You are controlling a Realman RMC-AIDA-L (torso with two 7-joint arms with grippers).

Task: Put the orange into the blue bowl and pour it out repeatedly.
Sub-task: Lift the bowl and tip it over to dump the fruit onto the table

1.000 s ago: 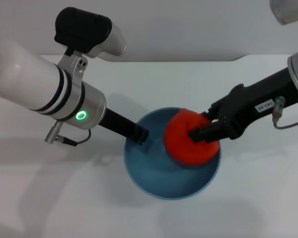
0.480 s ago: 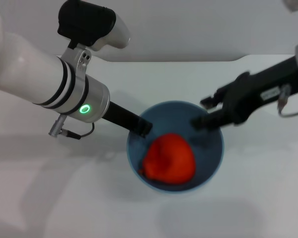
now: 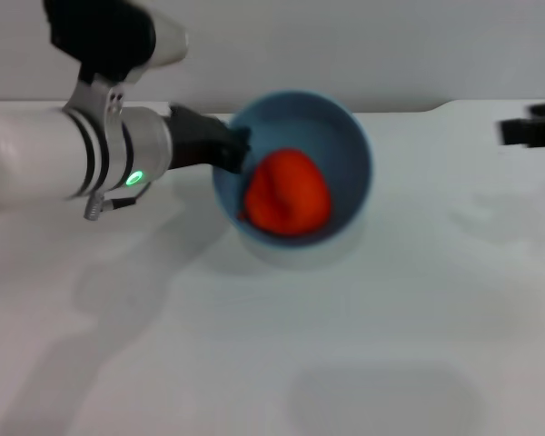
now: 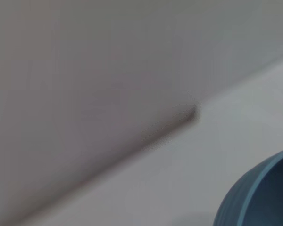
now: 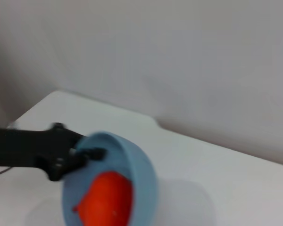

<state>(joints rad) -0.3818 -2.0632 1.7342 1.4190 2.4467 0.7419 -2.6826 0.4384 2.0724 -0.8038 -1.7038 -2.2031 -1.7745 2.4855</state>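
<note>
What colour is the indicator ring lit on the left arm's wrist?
Green; the small indicator ring glows on the silver wrist band near the left gripper, clearest in the head view.

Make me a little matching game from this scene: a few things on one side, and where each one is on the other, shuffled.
Things:
1. orange
2. blue bowl
3. left gripper
4. right gripper

Places:
A. at the table's far right edge, away from the bowl
B. inside the bowl
C. clamped on the bowl's rim
D. held up, tilted

Pairs: 1-B, 2-D, 3-C, 4-A
</note>
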